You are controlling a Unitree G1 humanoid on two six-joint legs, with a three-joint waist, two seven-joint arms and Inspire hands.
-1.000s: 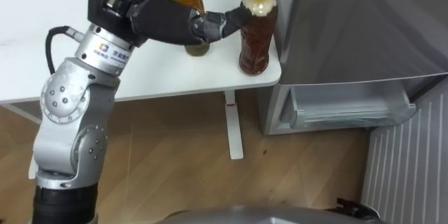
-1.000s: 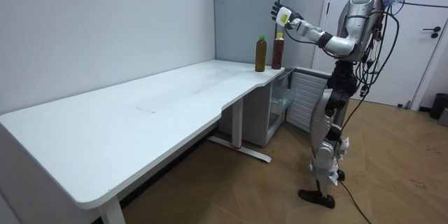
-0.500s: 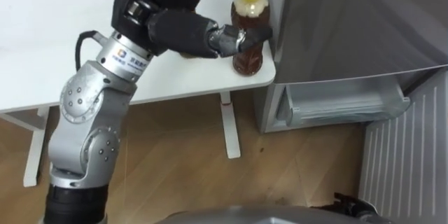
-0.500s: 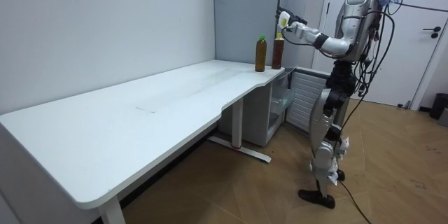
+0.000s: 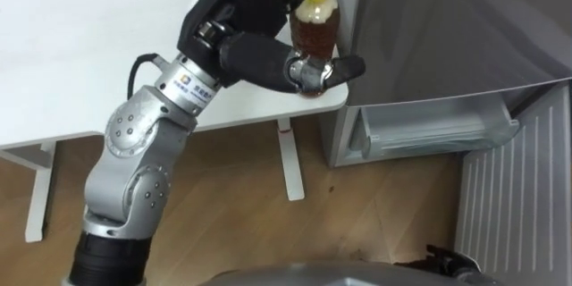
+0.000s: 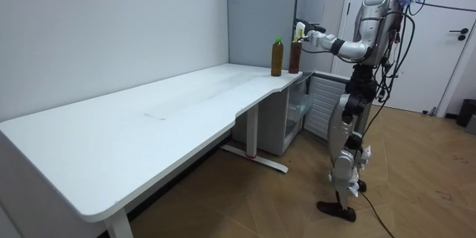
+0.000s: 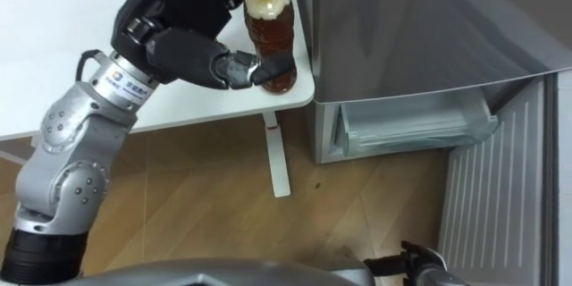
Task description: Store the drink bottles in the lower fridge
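- The white counter (image 5: 80,54) spreads out beneath and to the left of the left hand (image 5: 259,54). In the room view the robot stands upright on the wooden floor at the counter's far corner, its left arm stretched out over that corner.
- The grey fridge (image 5: 447,27) stands just to the right of the hand, right against the counter's end.
- The lower fridge (image 5: 438,130) is open below and to the right of the hand. Its pale compartment is in sight, and its ribbed door (image 5: 509,206) is swung out further right.
- The hand is open at the yellow-capped bottle (image 5: 313,31). The thumb (image 5: 344,68) lies across the lower front of the bottle, and the dark fingers reach round behind its upper part.
- The yellow-capped bottle of brown drink stands upright on the counter's corner by the open hand, just beside the fridge wall.
- The green-capped bottle (image 6: 277,58) also stands upright on the counter. It is on the far side of the hand from the fridge, near the yellow-capped bottle but apart from it.
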